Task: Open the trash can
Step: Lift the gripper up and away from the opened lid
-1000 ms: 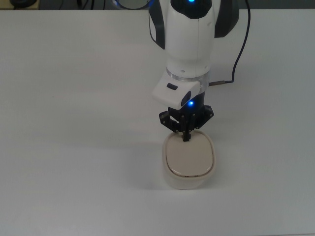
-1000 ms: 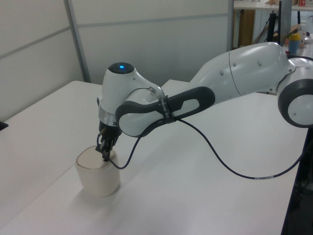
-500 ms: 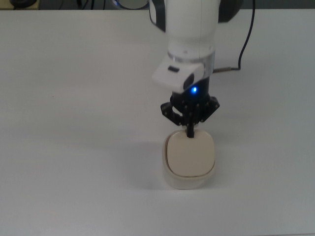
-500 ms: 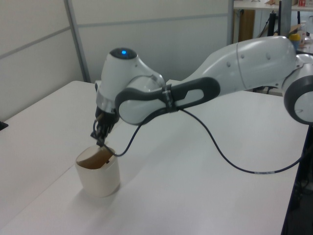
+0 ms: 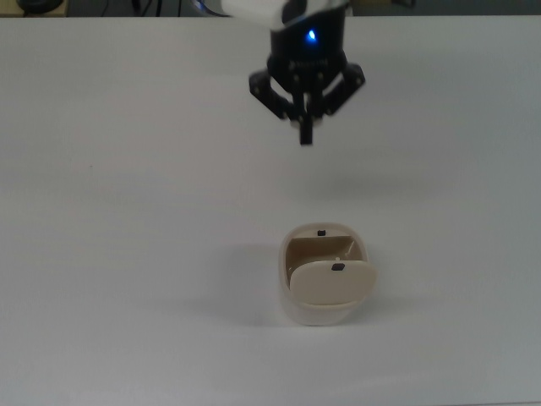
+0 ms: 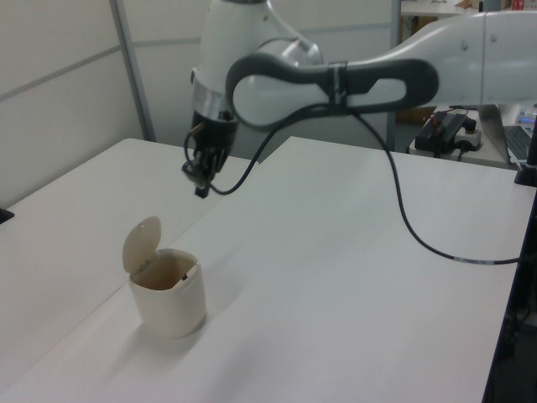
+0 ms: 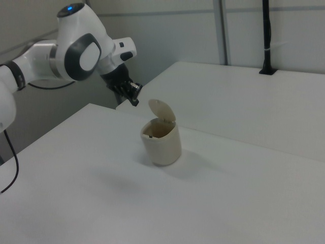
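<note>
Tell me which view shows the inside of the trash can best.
The top view: it looks straight down into the trash can, past the raised lid. The left view and the right view show the lid standing up but only the inner rim.

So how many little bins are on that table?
1. The trash can stands alone on the white table, lid flipped up, with the robot's gripper raised clear of it. No others show in any view.

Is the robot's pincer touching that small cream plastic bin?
Apart. In the left view the pincer hangs above the small cream plastic bin, open air between them.
</note>
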Robot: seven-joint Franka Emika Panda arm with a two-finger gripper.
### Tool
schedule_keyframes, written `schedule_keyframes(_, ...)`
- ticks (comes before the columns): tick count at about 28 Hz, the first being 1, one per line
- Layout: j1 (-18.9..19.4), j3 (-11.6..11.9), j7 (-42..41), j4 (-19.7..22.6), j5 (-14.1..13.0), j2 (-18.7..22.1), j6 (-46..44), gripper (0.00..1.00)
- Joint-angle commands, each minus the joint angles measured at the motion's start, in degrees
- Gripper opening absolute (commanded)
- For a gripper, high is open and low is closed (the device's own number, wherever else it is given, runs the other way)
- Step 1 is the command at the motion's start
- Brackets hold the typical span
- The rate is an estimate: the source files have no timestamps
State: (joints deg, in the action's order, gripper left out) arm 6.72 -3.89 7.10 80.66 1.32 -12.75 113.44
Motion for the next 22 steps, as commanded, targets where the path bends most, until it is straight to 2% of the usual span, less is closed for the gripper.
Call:
schedule_keyframes(1,-1.18,0.46,-0.68,1.87,-0.88,4.31,-9.53,0.00)
schedule_keyframes(6,-1.27,1.43,-5.60,1.87,-0.36,7.21,-21.92,0.00)
schedule_keyframes(10,-1.44,3.62,-7.53,1.96,-0.62,7.66,-27.38,0.00)
schedule_keyframes(15,-1.44,5.91,-7.28,2.49,-0.97,7.39,-27.31,0.00)
schedule_keyframes(22,-1.53,6.17,-7.28,2.93,-0.97,7.66,-26.78,0.00)
